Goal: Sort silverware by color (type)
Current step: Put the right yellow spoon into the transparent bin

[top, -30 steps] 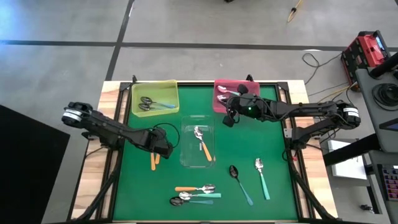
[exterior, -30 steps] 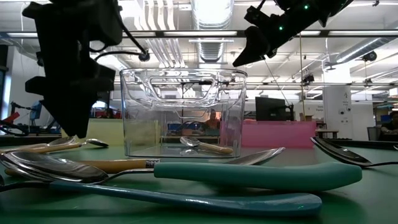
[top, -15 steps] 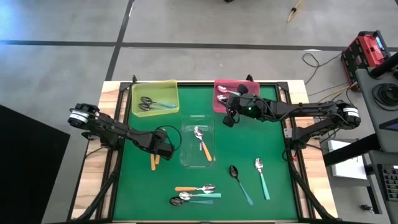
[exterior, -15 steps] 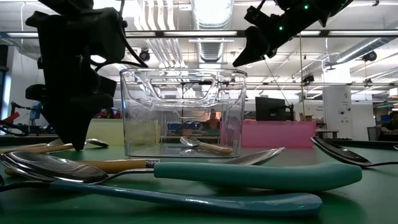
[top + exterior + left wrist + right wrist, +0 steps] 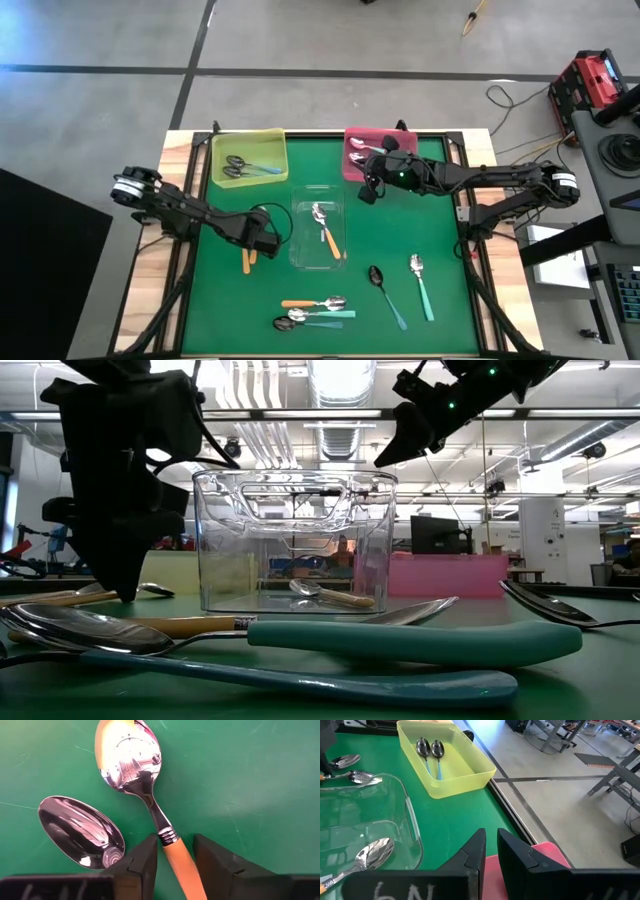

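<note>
Two orange-handled spoons (image 5: 247,260) lie side by side on the green mat at the table's left. My left gripper (image 5: 262,243) points down over them. In the left wrist view its open fingers (image 5: 145,862) stand close on either side of one spoon's orange handle (image 5: 177,862), just behind the neck. A sliver of mat shows beside the handle. The second spoon's bowl (image 5: 80,832) lies next to it. My right gripper (image 5: 366,192) hangs shut and empty, high by the pink tray (image 5: 384,133).
A clear tray (image 5: 300,215) at the middle holds one orange-handled spoon (image 5: 325,232). The yellow tray (image 5: 248,135) at the far left holds two blue-handled spoons. Loose spoons lie near the front: one dark-bowled (image 5: 386,295), one teal (image 5: 421,285), and a cluster (image 5: 315,310).
My left gripper has come down onto the two orange-handled spoons at the table's left, and its arm has shifted slightly toward the middle. The spoons have not moved.
</note>
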